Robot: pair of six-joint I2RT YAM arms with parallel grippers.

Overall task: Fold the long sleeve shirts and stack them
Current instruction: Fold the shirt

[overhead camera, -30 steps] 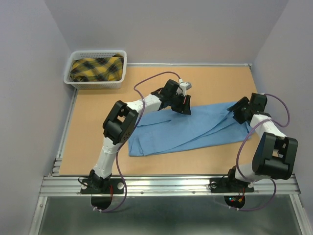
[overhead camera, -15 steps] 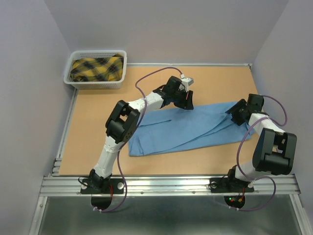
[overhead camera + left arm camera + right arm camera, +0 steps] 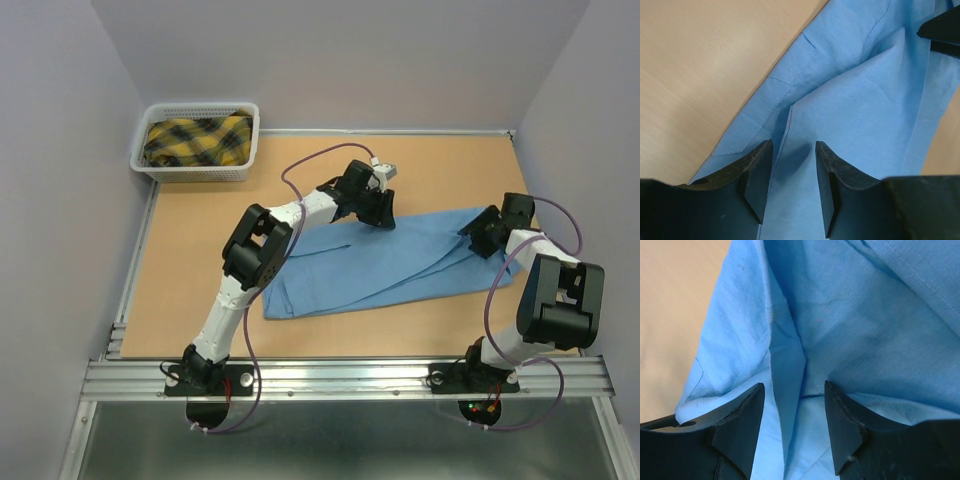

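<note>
Reading both my grippers as half spread, nothing pinched. My left gripper [image 3: 793, 150] straddles a folded edge on the far side of the light blue shirt [image 3: 380, 265]. My right gripper [image 3: 794, 390] straddles a raised crease at its right end. Shirt lies lengthwise across the table [image 3: 200, 240]. Can't tell if my tips touch cloth.

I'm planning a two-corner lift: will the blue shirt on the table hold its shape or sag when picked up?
Likely floppy: the blue shirt lies flat with soft folds, so it would probably sag between lift points. It looks thin and light; a push would probably bunch it up rather than slide it whole across the table.
</note>
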